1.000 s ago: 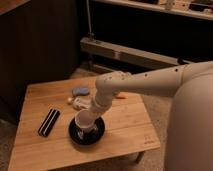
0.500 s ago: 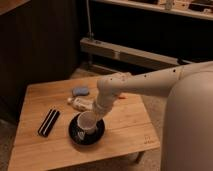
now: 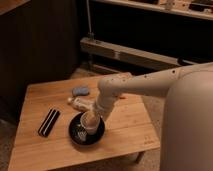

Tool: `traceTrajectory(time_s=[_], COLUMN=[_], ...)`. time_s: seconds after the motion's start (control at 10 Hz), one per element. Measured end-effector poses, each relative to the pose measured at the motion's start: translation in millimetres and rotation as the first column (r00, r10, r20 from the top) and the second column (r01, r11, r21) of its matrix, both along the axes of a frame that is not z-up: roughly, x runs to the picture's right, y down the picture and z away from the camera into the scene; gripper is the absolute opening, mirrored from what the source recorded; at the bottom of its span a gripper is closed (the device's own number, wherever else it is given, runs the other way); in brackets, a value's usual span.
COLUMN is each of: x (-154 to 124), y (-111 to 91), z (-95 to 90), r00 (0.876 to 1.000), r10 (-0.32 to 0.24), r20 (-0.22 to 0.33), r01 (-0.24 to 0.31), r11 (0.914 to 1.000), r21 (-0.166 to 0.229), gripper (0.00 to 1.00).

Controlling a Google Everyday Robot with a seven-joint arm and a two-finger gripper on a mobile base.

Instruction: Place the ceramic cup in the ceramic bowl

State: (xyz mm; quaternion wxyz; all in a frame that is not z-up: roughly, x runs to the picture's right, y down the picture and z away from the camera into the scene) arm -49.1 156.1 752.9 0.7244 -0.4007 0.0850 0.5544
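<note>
The white ceramic cup (image 3: pixel 89 123) stands inside the round black ceramic bowl (image 3: pixel 76 135), toward its upper right side, on the low wooden table (image 3: pixel 125 127). My gripper (image 3: pixel 96 116) is at the end of the white arm, which reaches down from the right. It sits right at the cup's upper right rim and partly hides it. It is open and no longer holds the cup.
A flat black striped bar (image 3: pixel 48 122) lies left of the bowl. A blue-grey object (image 3: pixel 80 91) and a pale object lying on its side (image 3: pixel 79 103) sit behind the bowl. My white base (image 3: pixel 187 125) fills the right. A metal rack (image 3: pixel 130 52) stands behind the table.
My gripper has opened at the cup in the bowl. Nothing else on the table has moved.
</note>
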Motion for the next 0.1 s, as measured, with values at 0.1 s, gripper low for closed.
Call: traceTrajectory(time_s=[0.1], x=[0.0], y=[-0.1], z=[0.1], r00=[1.000], r10=[0.001], r20=[0.000], r01=[-0.001], r11=[1.0000], r21=[0.001], gripper=[0.80])
